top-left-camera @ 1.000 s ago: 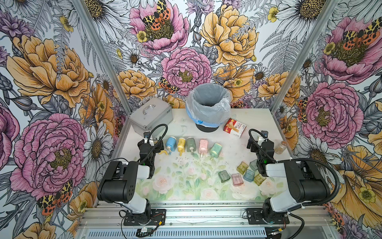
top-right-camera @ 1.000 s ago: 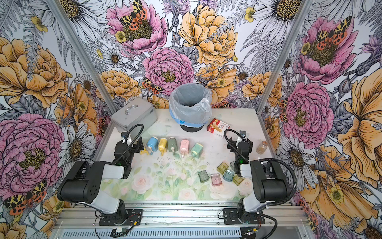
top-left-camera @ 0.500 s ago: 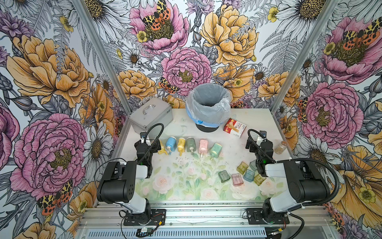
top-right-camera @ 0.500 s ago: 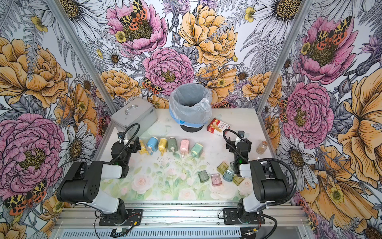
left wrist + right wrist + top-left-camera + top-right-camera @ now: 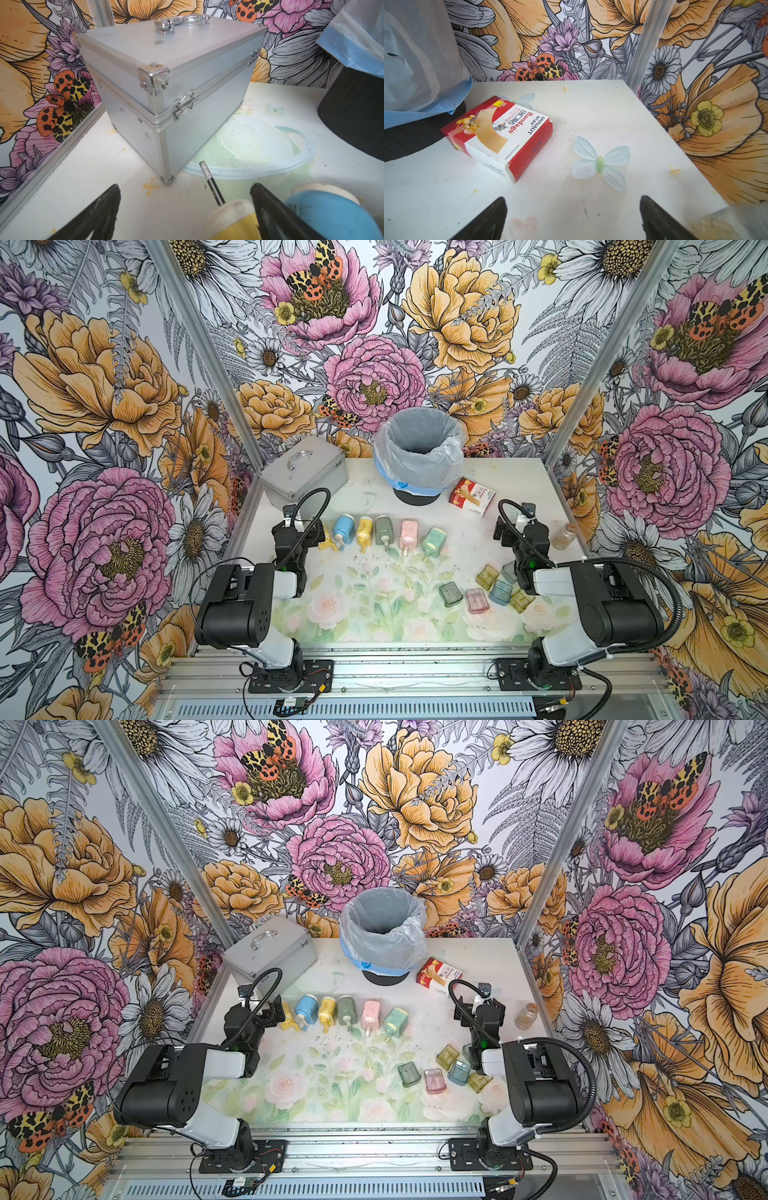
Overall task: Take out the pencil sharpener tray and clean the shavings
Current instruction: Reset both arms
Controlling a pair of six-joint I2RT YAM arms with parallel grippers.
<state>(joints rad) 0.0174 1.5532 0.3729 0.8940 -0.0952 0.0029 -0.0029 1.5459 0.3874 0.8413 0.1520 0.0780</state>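
Trays [image 5: 476, 600] are laid up front, out of the sharpeners [image 5: 383, 529]. Shavings [image 5: 376, 559] are scattered on the surface [image 5: 469, 539] between, so cleanup is prob. next. Left tool [image 5: 185, 187] & right tool [image 5: 572, 198] are spread wide, empty. Bin [image 5: 415, 472] is set far back for dumping.

- In the row: blue sharpener [image 5: 344, 527], yellow sharpener [image 5: 364, 527], grey-green sharpener [image 5: 384, 526], pink sharpener [image 5: 408, 531], teal sharpener [image 5: 434, 540].
- See-through: olive tray [image 5: 487, 576], green tray [image 5: 450, 594], pink tray [image 5: 476, 600], blue tray [image 5: 500, 592].
- The shavings [image 5: 371, 560] are dark flecks.
- The bin [image 5: 415, 496] is black; its liner [image 5: 419, 462] is pale grey with a blue band.
- The case [image 5: 303, 472] is silver.
- The box [image 5: 471, 496] is red and white.
- The table [image 5: 469, 543] is white, printed with pastel pink roses and green leaves.
- The walls [image 5: 374, 377] show pink and orange flowers and black-spotted orange-yellow moths.
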